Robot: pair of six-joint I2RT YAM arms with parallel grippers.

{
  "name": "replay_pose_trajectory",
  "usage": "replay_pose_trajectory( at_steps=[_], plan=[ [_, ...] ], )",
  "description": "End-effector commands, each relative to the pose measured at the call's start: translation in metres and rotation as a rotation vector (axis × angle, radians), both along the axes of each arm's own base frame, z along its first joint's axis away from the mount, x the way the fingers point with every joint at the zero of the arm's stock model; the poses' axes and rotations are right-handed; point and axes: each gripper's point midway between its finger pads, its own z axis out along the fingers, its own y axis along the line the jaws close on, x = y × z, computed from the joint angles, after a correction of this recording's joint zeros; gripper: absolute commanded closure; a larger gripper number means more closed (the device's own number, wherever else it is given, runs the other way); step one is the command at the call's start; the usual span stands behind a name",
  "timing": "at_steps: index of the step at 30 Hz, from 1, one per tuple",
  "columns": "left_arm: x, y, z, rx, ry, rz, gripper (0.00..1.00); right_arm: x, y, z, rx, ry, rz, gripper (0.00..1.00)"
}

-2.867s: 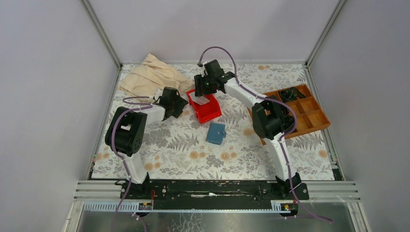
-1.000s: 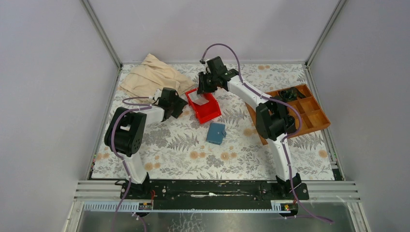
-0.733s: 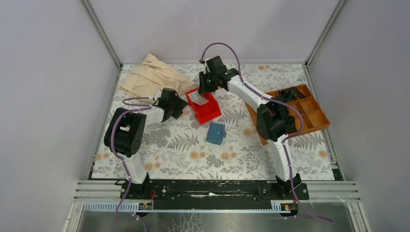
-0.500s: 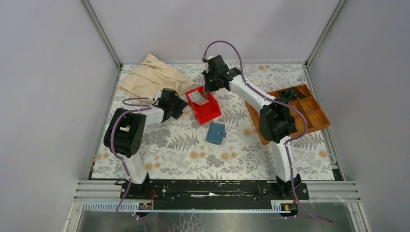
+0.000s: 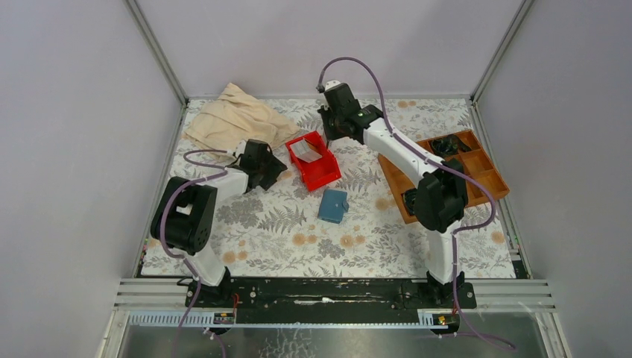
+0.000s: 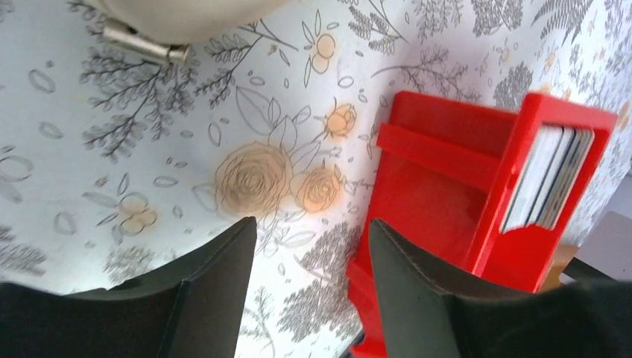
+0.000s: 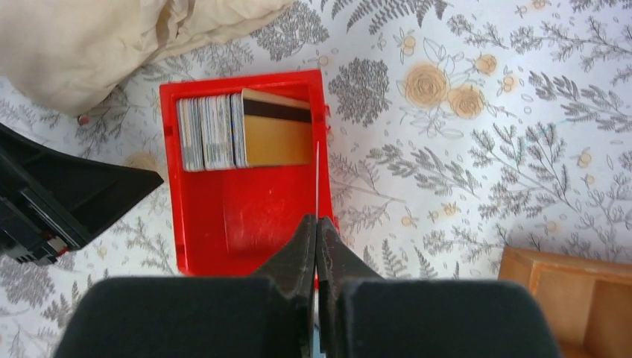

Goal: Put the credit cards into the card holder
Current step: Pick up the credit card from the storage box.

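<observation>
A stack of credit cards [image 7: 216,133] stands on edge at the far end of a red bin [image 7: 246,216], a gold card with a black stripe facing out. My right gripper [image 7: 317,221] hangs above the bin's right wall, shut on one credit card [image 7: 317,175] that shows edge-on as a thin white line. In the top view that gripper [image 5: 328,140] is over the bin's back corner. The teal card holder [image 5: 333,205] lies closed on the table in front of the bin [image 5: 320,175]. My left gripper [image 6: 311,224] is open and empty, low beside the bin's left side [image 6: 440,179].
A beige cloth pouch [image 5: 235,119] lies at the back left, close behind my left gripper [image 5: 264,164]. A brown wooden compartment tray [image 5: 477,175] with dark items sits at the right edge. A floral cloth covers the table.
My right gripper has shut on a card and risen out of the red bin, swinging back and to the right. My left gripper has stayed open by the bin.
</observation>
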Motion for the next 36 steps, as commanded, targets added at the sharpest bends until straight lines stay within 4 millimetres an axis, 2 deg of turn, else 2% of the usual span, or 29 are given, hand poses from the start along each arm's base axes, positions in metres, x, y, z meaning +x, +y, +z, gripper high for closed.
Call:
replay_pose_trajectory(
  at_steps=[1,5,9,10,16,21,25,29,36],
  plan=[
    [-0.016,0.006,0.020,0.067,-0.042,-0.074,0.35,-0.026,-0.011,0.047,0.040,-0.041,0.025,1.00],
    [-0.029,0.005,0.045,0.058,-0.116,-0.111,0.34,-0.064,-0.010,0.049,0.105,0.050,0.096,1.00],
    [-0.044,-0.007,0.074,0.018,-0.250,-0.201,0.34,-0.110,-0.009,0.052,0.190,0.149,0.178,1.00],
    [-0.048,-0.010,0.082,0.008,-0.287,-0.224,0.34,-0.122,-0.010,0.047,0.209,0.185,0.194,1.00],
    [-0.078,-0.042,0.137,-0.113,-0.557,-0.422,0.35,-0.186,-0.010,0.048,0.341,0.332,0.307,1.00],
    [-0.107,-0.074,0.164,-0.212,-0.677,-0.625,0.35,-0.230,-0.006,0.050,0.456,0.465,0.399,1.00],
    [-0.129,-0.098,0.178,-0.287,-0.742,-0.770,0.35,-0.251,-0.006,0.050,0.513,0.524,0.443,1.00],
    [-0.148,-0.118,0.179,-0.356,-0.751,-0.895,0.37,-0.264,-0.001,0.055,0.588,0.566,0.489,1.00],
    [-0.171,-0.130,0.170,-0.446,-0.732,-0.994,0.42,-0.269,0.002,0.055,0.618,0.598,0.515,1.00]
  ],
)
